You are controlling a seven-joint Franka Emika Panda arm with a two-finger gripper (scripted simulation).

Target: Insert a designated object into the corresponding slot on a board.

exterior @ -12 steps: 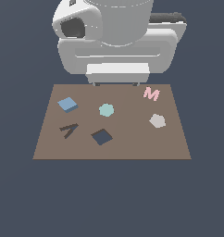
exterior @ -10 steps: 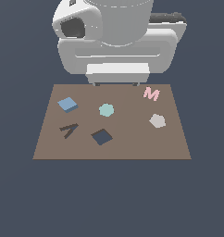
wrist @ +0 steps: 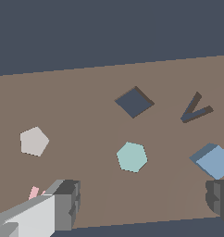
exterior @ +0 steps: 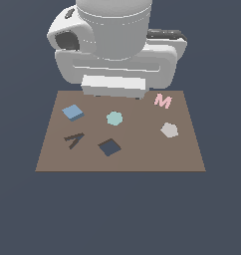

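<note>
Board, brown and flat, fills the middle of the exterior view, with the white Panda arm looming over its far edge. The light-blue square block lies flat near the far corner on the exterior view's left, free of any grasp. The dark navy square slot, turned like a diamond, sits nearer the front edge, apart from the block. Just beside the slot, toward the exterior view's left, is a dark V-shaped cut-out. A teal hexagonal piece rests near the board's centre, between the block and a pale grey pentagon-like piece on the exterior view's right. A pink letter M lies close to the far right corner.

In the wrist view the gripper has its fingers spread wide with nothing between them; the blue block lies just beside one fingertip, not touching it.
</note>
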